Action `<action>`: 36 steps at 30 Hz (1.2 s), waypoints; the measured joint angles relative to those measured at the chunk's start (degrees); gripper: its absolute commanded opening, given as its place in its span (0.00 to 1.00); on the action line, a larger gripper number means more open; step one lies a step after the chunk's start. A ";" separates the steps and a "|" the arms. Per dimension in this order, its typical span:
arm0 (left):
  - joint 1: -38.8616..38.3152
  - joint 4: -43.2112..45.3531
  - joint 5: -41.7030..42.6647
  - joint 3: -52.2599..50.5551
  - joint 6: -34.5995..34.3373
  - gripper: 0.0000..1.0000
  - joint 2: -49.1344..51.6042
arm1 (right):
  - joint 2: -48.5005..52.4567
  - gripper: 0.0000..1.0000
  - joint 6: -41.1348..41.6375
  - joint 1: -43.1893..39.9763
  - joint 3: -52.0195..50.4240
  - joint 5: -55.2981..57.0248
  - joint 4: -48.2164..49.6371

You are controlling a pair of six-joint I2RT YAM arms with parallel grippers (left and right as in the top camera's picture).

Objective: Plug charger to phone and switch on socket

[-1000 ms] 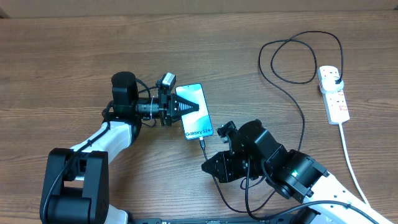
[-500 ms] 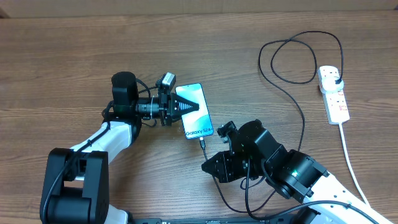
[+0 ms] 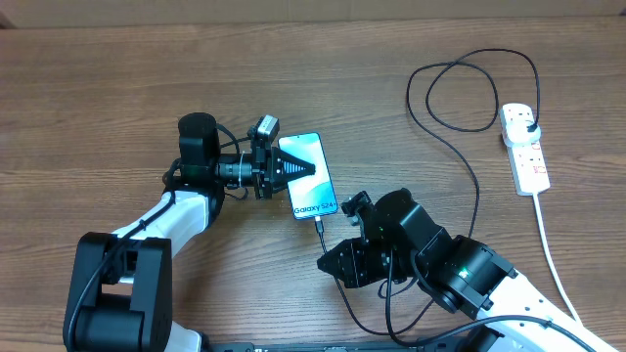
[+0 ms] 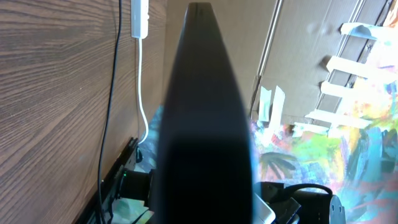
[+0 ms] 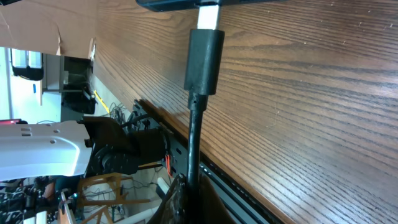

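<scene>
The phone (image 3: 311,180) is held screen-up above the table, reading "Galaxy S24+". My left gripper (image 3: 296,167) is shut on its left side; in the left wrist view the phone (image 4: 205,124) fills the middle as a dark edge-on shape. My right gripper (image 3: 334,262) is shut on the charger cable just below the phone. The charger connector (image 3: 319,224) sits at the phone's lower edge. In the right wrist view the connector (image 5: 204,59) has its silver tip meeting the phone's edge (image 5: 180,4), with the cable pinched between my fingers (image 5: 189,202). The socket (image 3: 524,149) lies far right, the black plug (image 3: 529,125) in it.
The black cable loops across the table's right half (image 3: 469,88). The socket's thick white cord (image 3: 550,244) runs down toward the front right edge. In the left wrist view the socket (image 4: 140,15) and its white cord show far off on the wood.
My left arm has shifted very slightly to the right. The phone has shifted with it; the right arm has stayed in place.
</scene>
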 measured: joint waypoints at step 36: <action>0.02 0.04 1.33 0.44 5.79 0.04 0.00 | 0.00 0.04 -3.37 0.44 -0.04 4.15 0.33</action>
